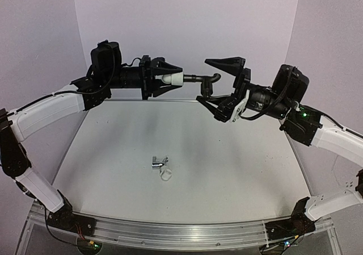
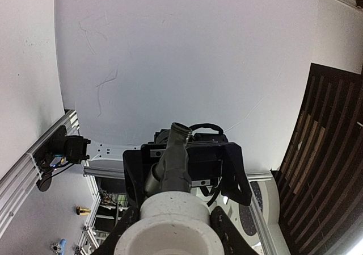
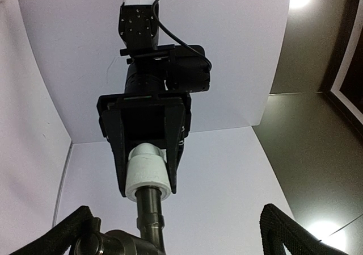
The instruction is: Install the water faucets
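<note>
My left gripper (image 1: 169,78) is held high above the table, shut on a white plastic pipe fitting (image 1: 173,79). The dark grey faucet (image 1: 205,80) sticks out of the fitting's mouth by its stem, pointing right. My right gripper (image 1: 219,84) is open, one finger above and one below the faucet's outer end. In the right wrist view the faucet (image 3: 148,215) rises into the fitting (image 3: 146,172), closer to the left of my two spread fingers (image 3: 68,232). In the left wrist view the faucet (image 2: 170,164) stands out of the fitting (image 2: 170,224). The chrome faucet (image 1: 159,162) lies on the table.
A small white ring (image 1: 166,175) lies just in front of the chrome faucet on the grey table (image 1: 238,170). White walls close in the back and both sides. An aluminium rail (image 1: 181,232) runs along the near edge between the arm bases.
</note>
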`<state>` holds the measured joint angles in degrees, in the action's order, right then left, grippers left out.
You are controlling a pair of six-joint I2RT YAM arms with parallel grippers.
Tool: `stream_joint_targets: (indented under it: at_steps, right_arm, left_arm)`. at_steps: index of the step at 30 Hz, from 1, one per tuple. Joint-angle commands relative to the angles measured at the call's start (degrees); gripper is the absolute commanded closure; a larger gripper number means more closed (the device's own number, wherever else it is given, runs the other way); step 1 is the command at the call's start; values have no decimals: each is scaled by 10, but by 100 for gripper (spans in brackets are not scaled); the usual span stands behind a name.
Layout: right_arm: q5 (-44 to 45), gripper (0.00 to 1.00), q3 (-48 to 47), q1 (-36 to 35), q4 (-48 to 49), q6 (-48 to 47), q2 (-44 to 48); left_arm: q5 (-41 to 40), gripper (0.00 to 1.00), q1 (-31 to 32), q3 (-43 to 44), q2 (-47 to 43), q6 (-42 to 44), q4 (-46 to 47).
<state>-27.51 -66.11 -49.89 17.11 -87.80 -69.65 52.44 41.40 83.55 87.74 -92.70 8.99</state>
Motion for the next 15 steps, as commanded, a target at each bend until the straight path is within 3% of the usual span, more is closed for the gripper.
stream_joint_targets:
  at_steps: [1, 15]
  right_arm:
    - [12, 2, -13, -1, 66, 5, 1]
    - [53, 2, -87, -1, 53, 73, -31]
  left_arm:
    - [17, 100, 2, 5, -12, 22, 6]
    - [34, 100, 1, 13, -21, 115, -73]
